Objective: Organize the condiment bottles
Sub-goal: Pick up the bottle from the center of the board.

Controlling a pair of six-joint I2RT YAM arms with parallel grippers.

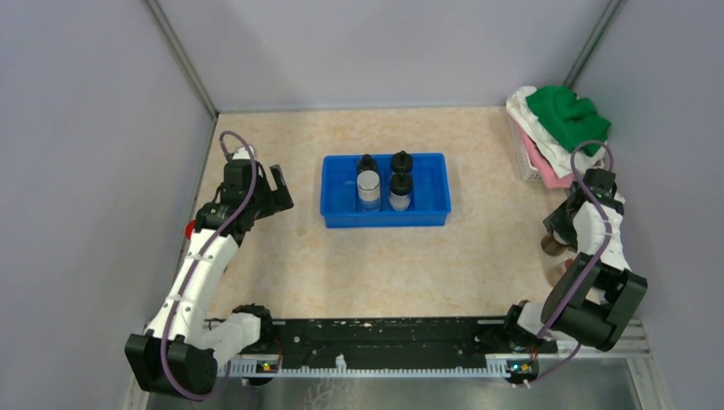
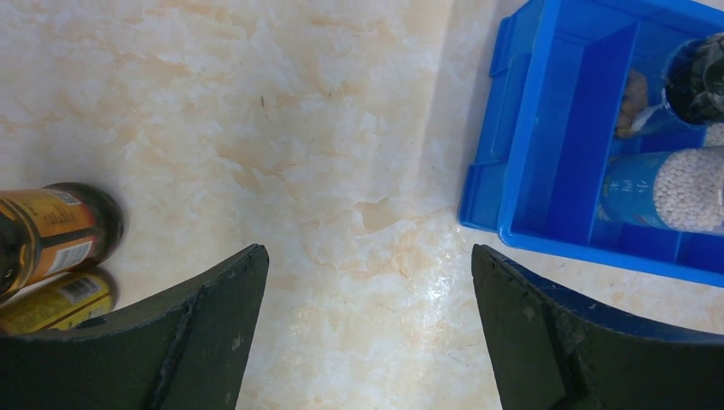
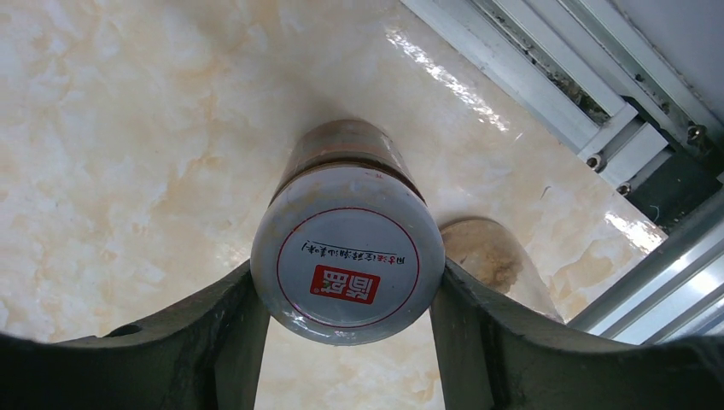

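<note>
Three condiment bottles with black caps (image 1: 368,184) (image 1: 401,162) (image 1: 400,192) stand in the blue tray (image 1: 341,209). My left gripper (image 1: 277,190) hangs open left of the tray, with nothing between its fingers (image 2: 367,252). Two dark bottles with yellow labels (image 2: 60,235) (image 2: 51,299) lie at its left, and the tray (image 2: 555,128) holds a grain-filled bottle (image 2: 674,188). At the right edge my right gripper (image 1: 557,235) (image 3: 348,282) is shut on a brown jar with a silver lid (image 3: 348,256), its fingers pressing both sides of the lid. A second jar with tan contents (image 3: 491,256) stands right in front of it.
A white basket heaped with green, white and pink cloths (image 1: 559,128) sits at the back right. An aluminium rail (image 3: 555,94) runs along the table edge close to the right gripper. Grey walls close in the table on the left, back and right.
</note>
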